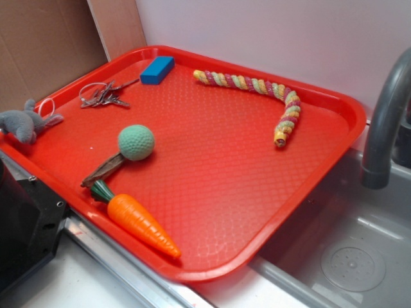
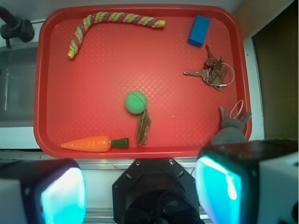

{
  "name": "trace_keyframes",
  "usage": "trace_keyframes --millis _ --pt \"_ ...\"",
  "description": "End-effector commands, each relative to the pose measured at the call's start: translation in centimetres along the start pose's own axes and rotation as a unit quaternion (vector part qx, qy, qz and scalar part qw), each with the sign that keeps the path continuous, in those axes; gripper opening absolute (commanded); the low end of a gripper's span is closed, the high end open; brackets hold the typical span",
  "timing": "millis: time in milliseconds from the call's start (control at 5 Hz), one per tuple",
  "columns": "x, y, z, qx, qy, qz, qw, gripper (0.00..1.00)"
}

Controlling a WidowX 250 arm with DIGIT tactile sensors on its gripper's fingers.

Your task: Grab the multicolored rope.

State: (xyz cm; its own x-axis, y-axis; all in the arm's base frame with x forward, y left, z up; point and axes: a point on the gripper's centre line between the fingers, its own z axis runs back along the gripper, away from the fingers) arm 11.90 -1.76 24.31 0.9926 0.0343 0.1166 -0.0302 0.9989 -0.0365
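Rope is the far thing: the multicolored rope point(image 2: 112, 21) lies along the tray's point(image 2: 93, 79) back edge (one end hooked toward the faucet), while the gripper point(image 2: 140, 193) hangs wide open, empty, beyond the near rim.

On the red plastic tray point(image 1: 334, 109) in front of me I count one multicolored twisted rope point(image 1: 257, 86) of yellow, pink and green strands, one blue rectangular block point(image 1: 157, 69), one bunch of metal keys on a ring point(image 1: 103, 95), one green knitted ball point(image 1: 136, 142), one brown strip of bark-like material point(image 1: 104, 170), one orange plastic carrot point(image 1: 141, 224), and one grey plush rabbit point(image 1: 22, 122) at the tray's edge. One grey faucet point(image 1: 385, 122) stands over one metal sink point(image 1: 359, 256).
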Motion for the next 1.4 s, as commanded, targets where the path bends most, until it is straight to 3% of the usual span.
trace_keyframes --millis 0,200,400,600,800,1000,1200 --pt "0.0 0.0 0.0 0.0 0.0 0.0 1.0 1.0" --pt "4.5 -1.8 -3.8 0.056 -0.042 0.093 0.993 1.0" --pt "9.6 -2.5 -7.8 0.041 -0.087 0.181 0.979 1.0" --pt "13.8 -3.4 -11.7 0.023 -0.065 0.201 0.977 1.0" --pt "16.4 -3.8 -14.1 0.004 -0.077 0.159 0.984 1.0" --pt "17.9 -4.9 -16.3 -0.01 -0.048 0.096 0.994 1.0" --pt "17.9 -4.9 -16.3 -0.01 -0.048 0.096 0.994 1.0"
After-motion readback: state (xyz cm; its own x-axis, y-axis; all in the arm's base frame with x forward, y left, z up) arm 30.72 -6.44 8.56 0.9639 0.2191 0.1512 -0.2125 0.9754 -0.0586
